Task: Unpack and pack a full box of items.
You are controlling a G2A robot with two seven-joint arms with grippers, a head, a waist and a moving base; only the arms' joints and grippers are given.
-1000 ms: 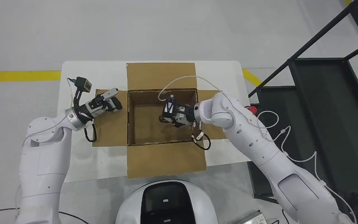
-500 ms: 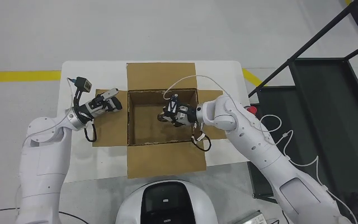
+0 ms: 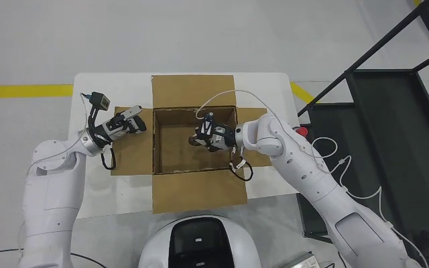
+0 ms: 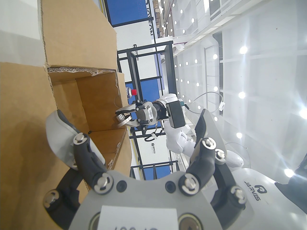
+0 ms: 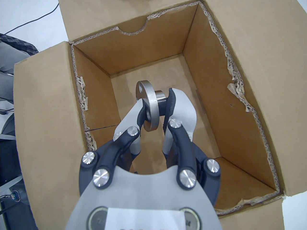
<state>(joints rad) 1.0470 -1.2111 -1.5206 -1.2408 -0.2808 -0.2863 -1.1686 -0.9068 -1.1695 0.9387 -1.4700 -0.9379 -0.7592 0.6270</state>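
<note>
A white counter on a grey floor carries one cardboard box, its four flaps spread flat. From the top, the left arm is bent at the elbow, with the left claw over the left flap. The right arm crosses the right flap, with the right claw inside the box opening.

In the left wrist view, the left claw gapes wide and holds nothing. Farther off, the right claw holds one metal flange at the box mouth.

In the right wrist view, the right claw's two fingers pinch the flange by its hub, disc on edge, above the box floor and apart from the walls.
</note>
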